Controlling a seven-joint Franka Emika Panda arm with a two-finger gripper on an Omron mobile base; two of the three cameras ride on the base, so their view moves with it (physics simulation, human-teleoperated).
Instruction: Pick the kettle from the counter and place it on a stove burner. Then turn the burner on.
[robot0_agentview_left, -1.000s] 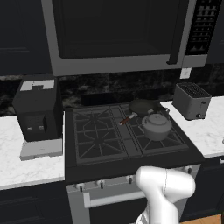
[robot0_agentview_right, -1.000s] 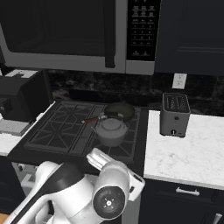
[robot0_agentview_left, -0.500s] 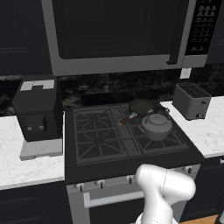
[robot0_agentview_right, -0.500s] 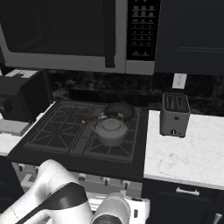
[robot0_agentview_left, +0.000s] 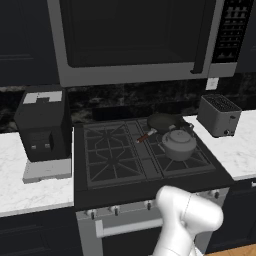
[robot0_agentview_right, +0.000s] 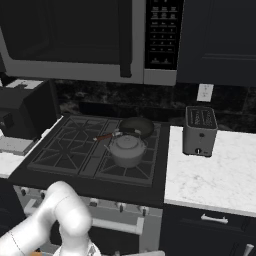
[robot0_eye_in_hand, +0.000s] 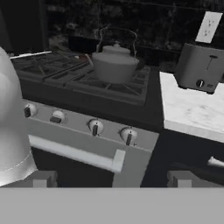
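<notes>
The grey kettle (robot0_agentview_left: 178, 145) (robot0_agentview_right: 127, 150) (robot0_eye_in_hand: 115, 63) stands upright on the front right stove burner (robot0_agentview_left: 196, 160) (robot0_agentview_right: 137, 171), its arched handle raised. White marble counter (robot0_agentview_left: 244, 150) (robot0_agentview_right: 220, 175) (robot0_eye_in_hand: 191, 111) lies to the stove's right. My gripper (robot0_eye_in_hand: 113, 179) hangs low in front of the stove, open and empty, with its fingertips (robot0_eye_in_hand: 41, 178) far apart. It faces the row of knobs (robot0_eye_in_hand: 128, 135) on the stove's front panel, well below and in front of the kettle.
A dark frying pan (robot0_agentview_left: 165, 121) (robot0_agentview_right: 136, 126) sits on the burner behind the kettle. A toaster (robot0_agentview_left: 218, 115) (robot0_agentview_right: 200, 131) (robot0_eye_in_hand: 200, 68) stands on the right counter, a black coffee machine (robot0_agentview_left: 42, 125) on the left. An oven handle (robot0_eye_in_hand: 74, 151) runs under the knobs. A microwave (robot0_agentview_left: 130, 40) hangs overhead.
The arm has folded down and its hand has dropped back in the right base view. The kettle and pan have not moved. The jaws stayed open.
</notes>
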